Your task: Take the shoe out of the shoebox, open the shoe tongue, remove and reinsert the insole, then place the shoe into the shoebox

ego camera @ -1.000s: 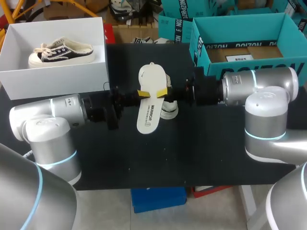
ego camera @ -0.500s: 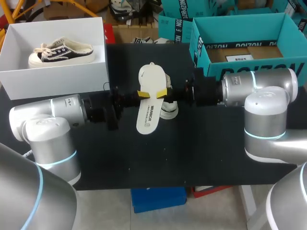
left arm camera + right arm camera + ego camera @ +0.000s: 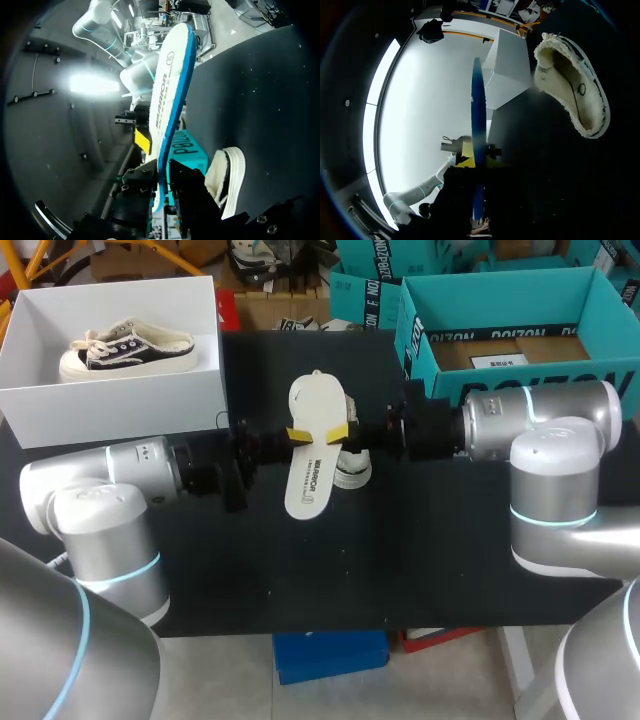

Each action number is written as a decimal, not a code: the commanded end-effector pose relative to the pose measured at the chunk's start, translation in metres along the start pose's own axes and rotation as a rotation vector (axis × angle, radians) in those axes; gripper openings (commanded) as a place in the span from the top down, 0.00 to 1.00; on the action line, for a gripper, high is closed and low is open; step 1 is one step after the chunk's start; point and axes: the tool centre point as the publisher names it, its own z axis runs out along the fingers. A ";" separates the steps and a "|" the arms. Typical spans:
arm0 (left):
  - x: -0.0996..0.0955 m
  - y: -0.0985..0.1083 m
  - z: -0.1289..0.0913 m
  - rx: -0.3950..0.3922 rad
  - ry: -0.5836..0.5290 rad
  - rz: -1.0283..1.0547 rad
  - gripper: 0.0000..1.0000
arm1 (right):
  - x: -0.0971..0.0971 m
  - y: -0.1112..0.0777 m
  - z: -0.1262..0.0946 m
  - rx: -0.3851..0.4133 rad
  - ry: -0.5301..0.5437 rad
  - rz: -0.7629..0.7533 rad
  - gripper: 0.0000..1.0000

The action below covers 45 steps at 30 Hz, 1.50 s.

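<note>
Presently on record. Insole (image 3: 313, 455): thin and light, probably floppy at toe and heel, so best pinched at the mid-length edges, where it should sag least. Left gripper (image 3: 298, 436): jaws closed narrow on one long edge of the insole, one finger on each face. Right gripper (image 3: 338, 432): clamped likewise on the opposite edge, facing the left. Shoe (image 3: 352, 470): fleece-lined and soft, on the table (image 3: 450, 560) just beneath the right jaws, not gripped. Shoebox (image 3: 120, 400): white, well beyond the left gripper, containing another shoe (image 3: 128, 346).

Black table (image 3: 400, 550), teal box (image 3: 500, 282)
</note>
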 end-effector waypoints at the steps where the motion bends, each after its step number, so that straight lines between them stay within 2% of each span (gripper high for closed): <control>1: -0.003 0.000 -0.001 -0.012 -0.003 -0.007 0.00 | 0.000 0.000 0.002 -0.001 -0.002 0.001 1.00; 19: -0.004 0.011 -0.030 -0.114 0.055 -0.036 0.00 | 0.001 0.000 0.002 -0.001 -0.006 0.003 1.00; 30: -0.003 0.014 -0.039 -0.135 0.058 -0.041 0.00 | 0.000 -0.001 0.003 0.008 -0.012 0.000 1.00; 40: -0.002 0.010 -0.061 -0.258 0.161 -0.109 0.00 | 0.000 -0.001 0.003 0.008 -0.012 0.000 1.00; 45: -0.003 0.009 -0.075 -0.242 0.094 -0.160 0.00 | 0.000 -0.001 0.003 0.008 -0.012 0.000 1.00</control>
